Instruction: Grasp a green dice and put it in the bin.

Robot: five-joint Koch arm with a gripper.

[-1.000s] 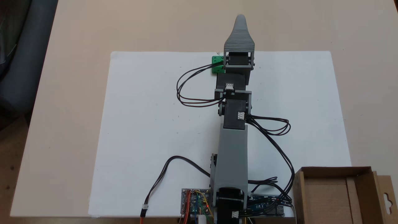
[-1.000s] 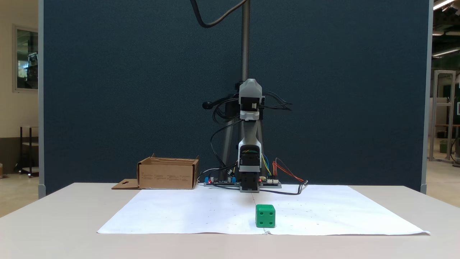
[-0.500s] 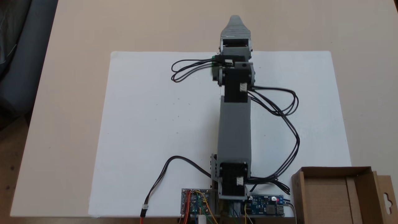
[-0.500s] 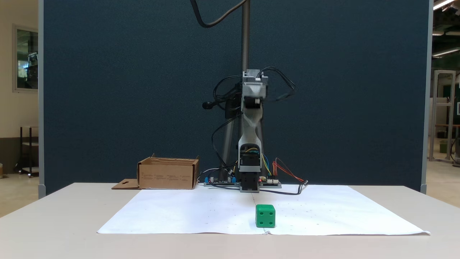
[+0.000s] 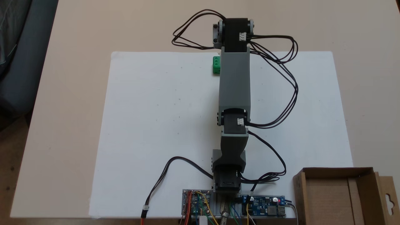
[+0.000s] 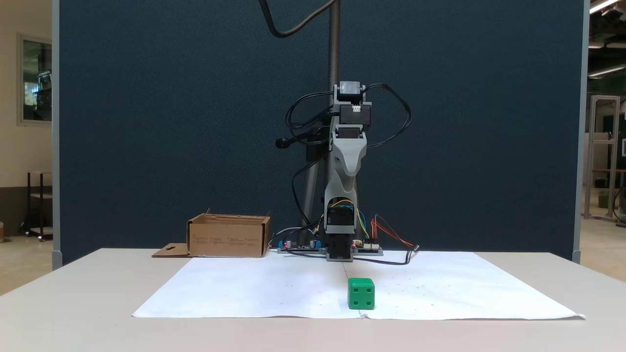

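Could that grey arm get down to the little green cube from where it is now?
Probably yes. The green dice sits alone on the white sheet, nothing beside it. The arm stretches out above it, raised well clear of the table, so it would have to fold down first.

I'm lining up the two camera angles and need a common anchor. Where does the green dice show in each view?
Fixed view from above: the green dice lies near the top edge of the white paper sheet, partly tucked under the arm's grey link.
Fixed view from the front: the green dice sits low and just right of centre, near the paper's front edge.
Shared landmark: the bin, bottom right from above, left of the arm's base from the front.
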